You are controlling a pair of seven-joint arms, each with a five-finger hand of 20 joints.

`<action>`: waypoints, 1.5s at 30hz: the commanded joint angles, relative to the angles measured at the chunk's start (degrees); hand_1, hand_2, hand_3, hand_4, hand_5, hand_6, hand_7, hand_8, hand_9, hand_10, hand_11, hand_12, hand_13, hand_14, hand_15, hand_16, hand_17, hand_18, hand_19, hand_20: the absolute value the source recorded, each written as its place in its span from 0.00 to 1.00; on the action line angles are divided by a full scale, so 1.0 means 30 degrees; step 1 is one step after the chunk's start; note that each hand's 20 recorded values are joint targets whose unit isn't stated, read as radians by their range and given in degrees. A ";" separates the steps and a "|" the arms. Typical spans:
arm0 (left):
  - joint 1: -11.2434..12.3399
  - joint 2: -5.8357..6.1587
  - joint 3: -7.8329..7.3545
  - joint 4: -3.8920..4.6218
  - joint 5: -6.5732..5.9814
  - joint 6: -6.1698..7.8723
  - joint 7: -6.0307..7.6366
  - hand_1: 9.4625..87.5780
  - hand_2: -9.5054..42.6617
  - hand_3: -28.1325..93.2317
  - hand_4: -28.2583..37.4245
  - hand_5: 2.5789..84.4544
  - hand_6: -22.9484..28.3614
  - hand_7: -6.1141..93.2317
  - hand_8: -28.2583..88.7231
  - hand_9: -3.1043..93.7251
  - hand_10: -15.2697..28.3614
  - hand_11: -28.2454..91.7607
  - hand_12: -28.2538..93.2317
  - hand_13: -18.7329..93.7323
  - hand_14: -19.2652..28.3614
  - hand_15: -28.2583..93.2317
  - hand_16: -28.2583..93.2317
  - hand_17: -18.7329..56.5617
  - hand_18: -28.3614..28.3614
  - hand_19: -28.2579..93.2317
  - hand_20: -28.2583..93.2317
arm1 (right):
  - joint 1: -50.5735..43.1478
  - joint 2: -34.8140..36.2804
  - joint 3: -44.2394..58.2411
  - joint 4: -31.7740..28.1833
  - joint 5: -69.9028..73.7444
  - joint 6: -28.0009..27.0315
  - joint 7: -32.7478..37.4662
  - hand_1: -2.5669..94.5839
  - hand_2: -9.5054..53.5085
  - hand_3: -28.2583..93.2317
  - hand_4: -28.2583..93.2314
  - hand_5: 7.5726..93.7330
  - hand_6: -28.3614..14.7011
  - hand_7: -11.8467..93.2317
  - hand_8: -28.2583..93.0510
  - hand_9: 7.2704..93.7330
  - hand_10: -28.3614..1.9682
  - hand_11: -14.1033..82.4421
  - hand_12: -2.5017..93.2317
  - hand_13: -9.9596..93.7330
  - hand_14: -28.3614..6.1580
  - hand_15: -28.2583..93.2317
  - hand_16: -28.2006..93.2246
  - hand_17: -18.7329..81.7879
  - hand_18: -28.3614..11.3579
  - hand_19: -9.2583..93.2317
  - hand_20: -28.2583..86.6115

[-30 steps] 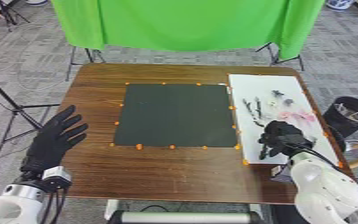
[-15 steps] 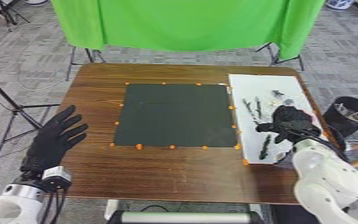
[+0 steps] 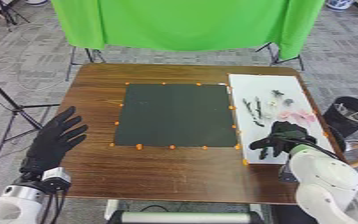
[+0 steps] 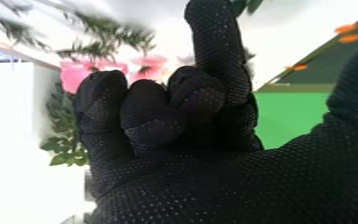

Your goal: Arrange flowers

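1. Green cloth [image 3: 189, 25] hangs beyond your brown bench [image 3: 149, 175]; a dark mat [image 3: 175, 115] lies on the bench, edged with orange markers.
2. Stock: you have pink flowers [image 3: 300, 116] on the white sheet [image 3: 251, 85], right of the mat. Dark stems [image 3: 258, 106] lie just beside them, and a leafy sprig [image 3: 263, 153] lies at the sheet's near end.
3. Right hand [image 3: 286, 135]: over the near part of the sheet, close to the sprig. It is nearly closed; you cannot confirm whether it is gripping a stem.
4. Left hand [image 3: 51, 142]: fingers straight and spread, no item held, at the bench's left edge.
5. Step in hand, as judged: selecting or picking up a piece from the sheet for placement.
6. Next move, as judged: confirm a grip on one piece, low on its stem, lift it free of its neighbours, then carry it left to the mat. Watch that you do not drag or crush the pink flowers.
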 commanded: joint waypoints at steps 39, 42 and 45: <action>0.0096 -0.0083 0.0121 -0.0040 -0.0064 0.0163 -0.0052 0.21 0.08 0.79 0.07 0.29 0.50 0.27 0.15 0.28 0.62 0.39 0.36 0.35 0.75 0.48 0.23 0.12 0.90 0.59 0.30 | -0.1383 0.0181 0.0370 0.0928 0.0000 0.5984 -0.3852 0.37 0.00 0.99 0.16 0.82 0.62 0.66 0.46 0.86 0.59 0.95 0.59 0.80 0.46 0.99 0.57 0.60 0.10 1.00 0.73; 0.0200 -0.0101 0.0059 -0.0089 -0.0052 0.0154 -0.0091 0.21 0.08 0.79 0.07 0.29 0.50 0.27 0.15 0.28 0.62 0.39 0.36 0.35 0.74 0.48 0.23 0.12 0.90 0.59 0.30 | -0.1307 0.0203 0.0630 0.0634 -0.0030 0.6204 -0.3856 0.37 0.00 0.99 0.16 0.82 0.62 0.66 0.46 0.87 0.60 0.95 0.60 0.80 0.46 0.99 0.58 0.60 0.10 1.00 0.74; 0.0163 -0.0124 0.0065 -0.0075 -0.0043 0.0129 -0.0103 0.21 0.08 0.79 0.07 0.29 0.50 0.27 0.15 0.28 0.62 0.39 0.37 0.35 0.74 0.48 0.23 0.12 0.90 0.59 0.30 | -0.1203 0.0275 0.0820 0.0479 -0.0036 0.6454 -0.3882 0.36 0.00 0.99 0.16 0.82 0.62 0.66 0.47 0.87 0.60 0.95 0.60 0.80 0.46 1.00 0.58 0.60 0.10 1.00 0.74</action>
